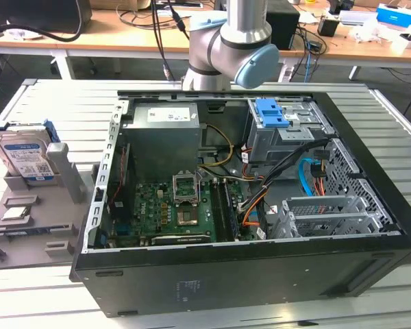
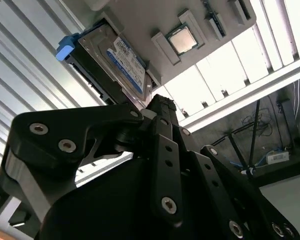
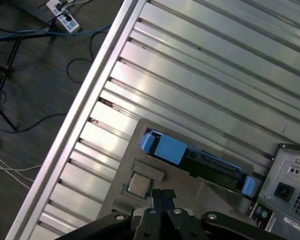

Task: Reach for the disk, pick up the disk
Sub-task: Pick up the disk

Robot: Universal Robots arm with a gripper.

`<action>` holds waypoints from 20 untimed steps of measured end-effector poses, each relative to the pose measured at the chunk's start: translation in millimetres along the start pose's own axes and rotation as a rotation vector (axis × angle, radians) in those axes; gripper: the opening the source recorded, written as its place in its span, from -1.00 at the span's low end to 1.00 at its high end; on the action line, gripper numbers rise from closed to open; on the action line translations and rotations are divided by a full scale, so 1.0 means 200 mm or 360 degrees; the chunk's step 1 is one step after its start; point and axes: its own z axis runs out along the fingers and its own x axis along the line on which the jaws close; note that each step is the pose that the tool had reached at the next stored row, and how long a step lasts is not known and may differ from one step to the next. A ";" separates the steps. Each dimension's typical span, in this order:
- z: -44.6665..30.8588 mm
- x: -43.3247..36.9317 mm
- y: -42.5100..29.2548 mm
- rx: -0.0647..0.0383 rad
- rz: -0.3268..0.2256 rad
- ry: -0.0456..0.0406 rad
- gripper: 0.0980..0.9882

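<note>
Exterior view: the disk (image 1: 26, 159) stands on edge in a slot of the grey holder (image 1: 51, 216) at the exterior view's left, label facing out, well apart from the open computer case (image 1: 260, 274) on the slatted table (image 1: 55, 96). The arm (image 1: 236, 41) rises behind the case, its blue-capped joint hanging over the case's far wall.

Second wrist view: the gripper (image 2: 161, 102) looks down past its black linkages at the disk (image 2: 115, 57), whose blue rail and label show beside a small square chip (image 2: 182, 40) lying flat in the same holder. The fingertips appear drawn together with nothing between them and touch nothing.

First wrist view: the disk (image 3: 210, 164) shows edge-on, a thin dark strip between blue rail ends, with the chip (image 3: 139, 184) just beside it and the closed gripper (image 3: 162, 196) apart from both.

Judged from these views, the reach is not finished. Doing it well means lining the jaws across the disk's thin edge rather than its long side, having them wide before they come around it, and staying clear of the chip and the holder's upright walls (the slot leaves little room either side). The wrist appears pitched downward toward the holder, offset to the chip's side of the disk.
</note>
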 end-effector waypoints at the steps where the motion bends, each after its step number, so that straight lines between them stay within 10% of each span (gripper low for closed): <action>1: 0.000 0.000 0.000 0.0000 -0.0013 0.0001 -0.98; 20: 0.000 -0.001 0.002 0.0000 -0.0324 0.0012 -0.98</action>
